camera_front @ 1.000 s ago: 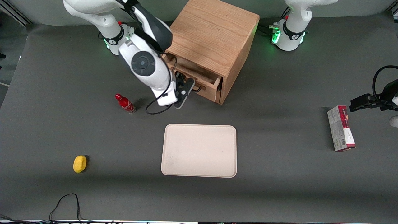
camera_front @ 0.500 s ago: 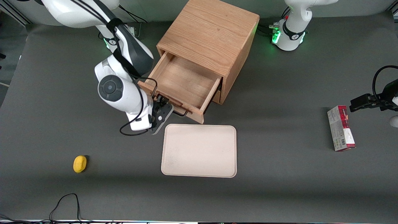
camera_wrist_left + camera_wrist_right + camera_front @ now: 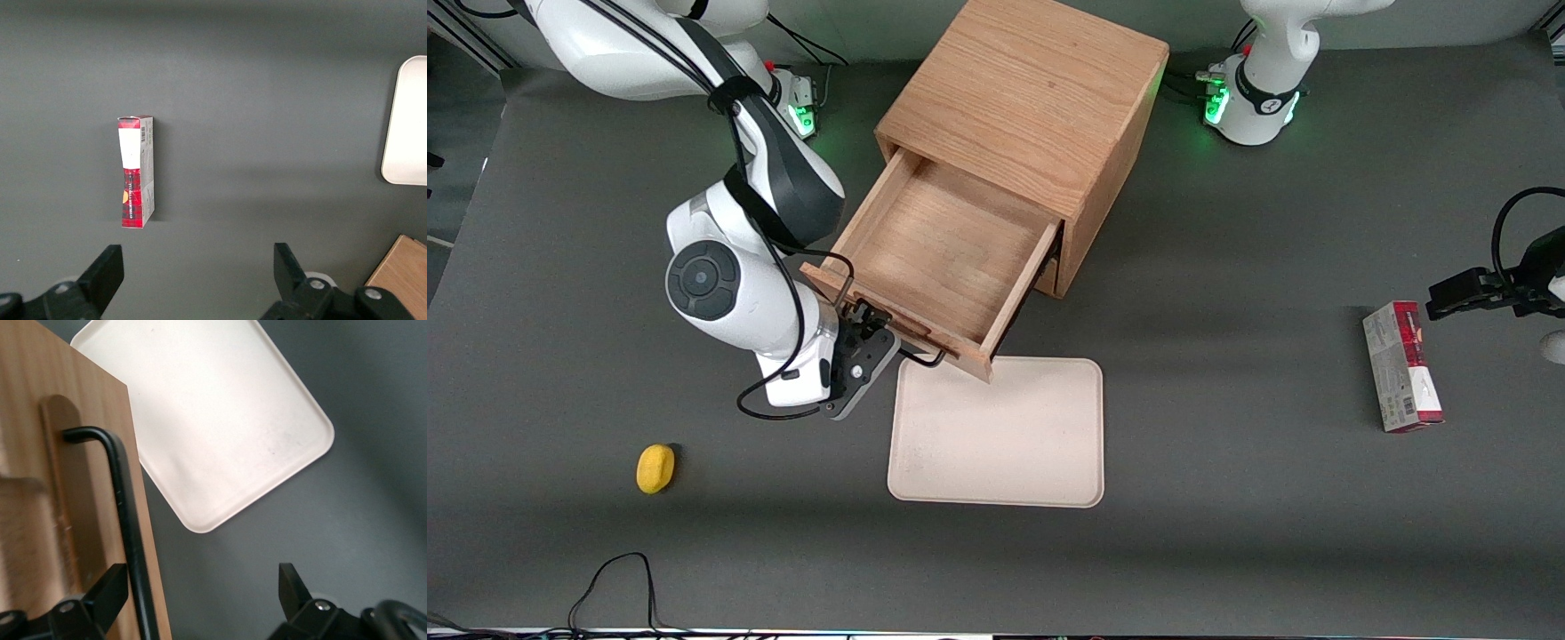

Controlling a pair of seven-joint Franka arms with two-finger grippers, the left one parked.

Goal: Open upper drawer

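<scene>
Right wrist view: gripper [image 3: 200, 597] spread wide around the upper drawer's black wire handle [image 3: 123, 513], not clamping it.
Handle bar runs lengthwise along the drawer front, between the fingers and hard by one fingertip [image 3: 110, 587]. Front view: gripper [image 3: 869, 333] at the front of the upper drawer [image 3: 934, 253], which stands pulled far out of the oak cabinet [image 3: 1027, 98], its front corner overhanging the cream tray [image 3: 996, 444]. Red carton [image 3: 1400, 364] toward the parked arm's end of the worktop [image 3: 1227, 551]; print unreadable.

One wooden cabinet [image 3: 1040, 80] with one upper drawer [image 3: 934, 258]; one cream tray [image 3: 1005, 444]; one yellow lemon-like object [image 3: 655, 468]; one red-and-grey carton [image 3: 1402, 366]; one claw [image 3: 869, 313] at the drawer's handle [image 3: 911, 354].
</scene>
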